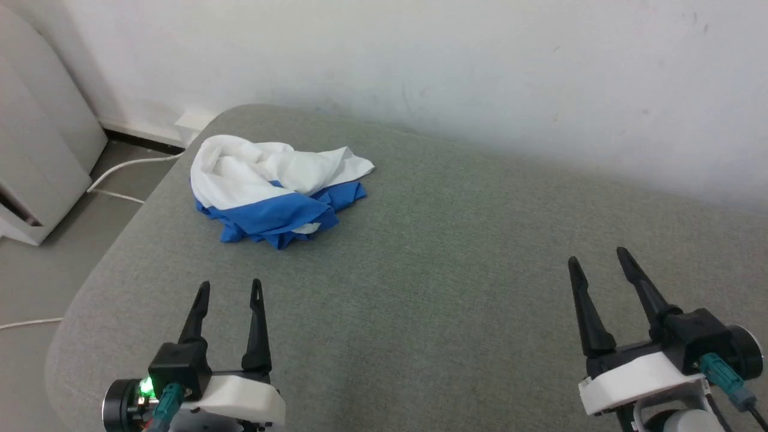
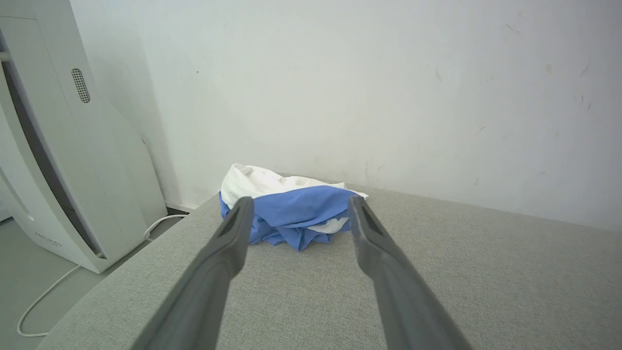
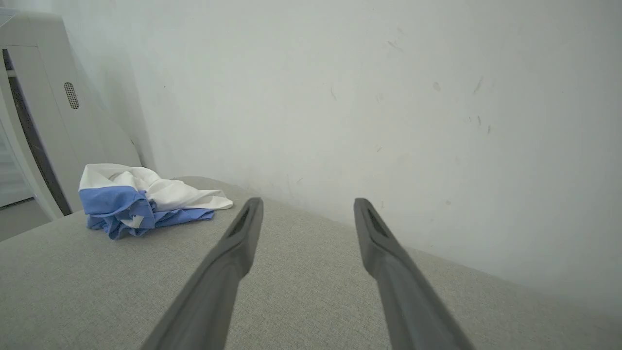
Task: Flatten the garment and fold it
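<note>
The garment (image 1: 273,189) lies crumpled in a white and royal-blue heap at the far left of the grey padded surface (image 1: 456,252); no print shows. My left gripper (image 1: 230,287) stands open at the near left, well short of the heap, with nothing between its fingers. In the left wrist view the garment (image 2: 291,211) sits straight ahead beyond the open left gripper (image 2: 300,203). My right gripper (image 1: 597,255) is open at the near right, far from the cloth. From the right wrist the garment (image 3: 141,199) lies off to the left of the open right gripper (image 3: 308,204).
A white wall (image 1: 456,66) runs close behind the surface. A white appliance (image 1: 36,150) stands on the floor at the left, with a white cable (image 1: 120,171) trailing beside it. The surface's rounded edge (image 1: 78,312) drops off at the near left.
</note>
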{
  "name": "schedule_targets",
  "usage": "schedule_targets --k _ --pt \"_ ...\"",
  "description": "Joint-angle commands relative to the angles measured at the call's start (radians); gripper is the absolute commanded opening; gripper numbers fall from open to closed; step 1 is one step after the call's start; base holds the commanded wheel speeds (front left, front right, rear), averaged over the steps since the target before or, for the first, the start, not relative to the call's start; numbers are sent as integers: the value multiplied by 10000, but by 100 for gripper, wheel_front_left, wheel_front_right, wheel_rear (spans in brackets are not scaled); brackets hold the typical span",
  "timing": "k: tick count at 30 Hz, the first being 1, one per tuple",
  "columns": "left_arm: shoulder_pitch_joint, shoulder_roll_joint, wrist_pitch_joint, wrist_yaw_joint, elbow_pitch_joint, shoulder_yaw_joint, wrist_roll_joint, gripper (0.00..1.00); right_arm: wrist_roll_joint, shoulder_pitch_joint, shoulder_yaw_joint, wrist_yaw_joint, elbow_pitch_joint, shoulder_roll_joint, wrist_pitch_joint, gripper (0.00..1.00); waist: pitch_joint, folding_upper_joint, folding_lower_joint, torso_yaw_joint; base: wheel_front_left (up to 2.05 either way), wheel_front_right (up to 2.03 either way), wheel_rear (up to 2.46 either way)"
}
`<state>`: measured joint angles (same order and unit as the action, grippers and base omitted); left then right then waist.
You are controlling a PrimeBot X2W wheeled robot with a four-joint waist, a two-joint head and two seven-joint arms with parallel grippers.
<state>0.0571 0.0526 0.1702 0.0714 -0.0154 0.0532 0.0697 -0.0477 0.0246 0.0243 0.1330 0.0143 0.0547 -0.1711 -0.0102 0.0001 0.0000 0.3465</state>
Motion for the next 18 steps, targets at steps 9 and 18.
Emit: schedule_targets --k 9,18 --pt "134 -18 275 48 -1 0 123 100 -74 104 193 -17 -16 -33 -266 100 -82 -1 0 579 0 0 0" --pt "209 -20 462 132 -40 42 178 100 -142 127 274 -19 -47 -37 -453 100 -146 -1 0 1015 0 0 0"
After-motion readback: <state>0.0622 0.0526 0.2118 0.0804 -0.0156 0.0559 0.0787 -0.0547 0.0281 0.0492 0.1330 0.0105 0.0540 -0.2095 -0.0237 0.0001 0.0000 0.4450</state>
